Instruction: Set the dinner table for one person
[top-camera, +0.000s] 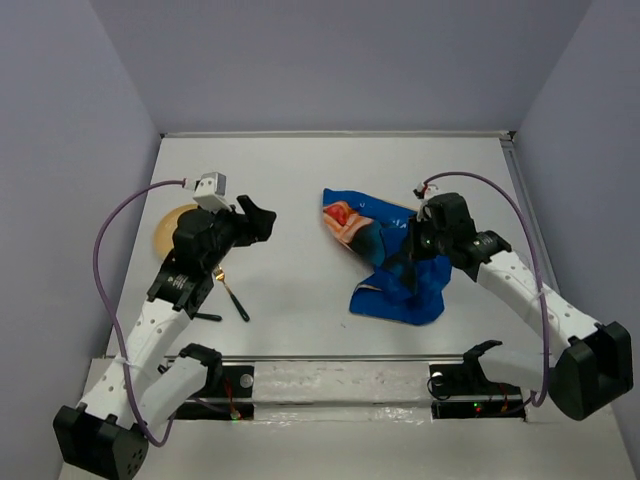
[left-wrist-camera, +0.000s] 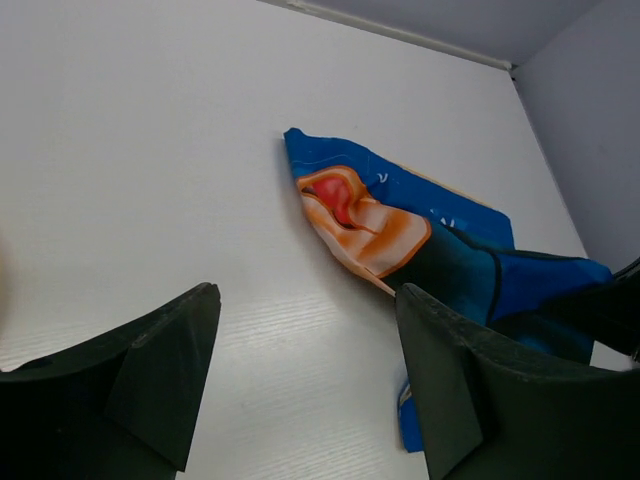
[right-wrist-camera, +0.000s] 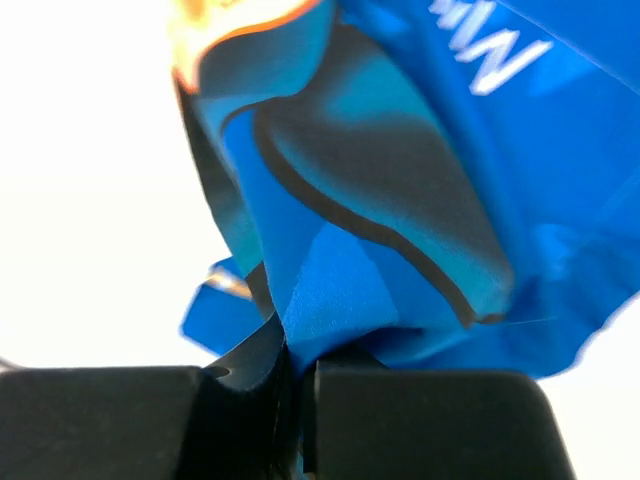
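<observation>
- Filling most of the top view, the table (top-camera: 300, 170) is a plain white sheet with a thin metal rim. Pale lilac-grey walls (top-camera: 330, 60) box it in on three sides.
- A placemat (top-camera: 385, 255) lies on the table's right half. It is blue with an orange-and-red cartoon patch and white lettering, crumpled and folded over itself rather than flat.
- The right gripper (top-camera: 418, 245) sits at the placemat's right part with its arm crossing that side. Its jaws are pressed together on a bunched fold of the blue cloth (the right wrist view shows the cloth rising straight out from between the black fingers (right-wrist-camera: 240, 400)).
- The left gripper (top-camera: 262, 222) hovers left of the placemat, well apart from it. Its jaws are spread, with nothing held between them in the left wrist view.
- A tan round plate (top-camera: 165, 230) lies far to the left of the placemat, and the left arm hides a good part of it.
- A dark-handled utensil (top-camera: 238, 303) with a gold end lies left of the placemat and nearer the arm bases, just beside the left arm (too small to tell which kind).
- A pale rail (top-camera: 330, 375) runs along the table edge on the near side of the placemat, between the two bases.
</observation>
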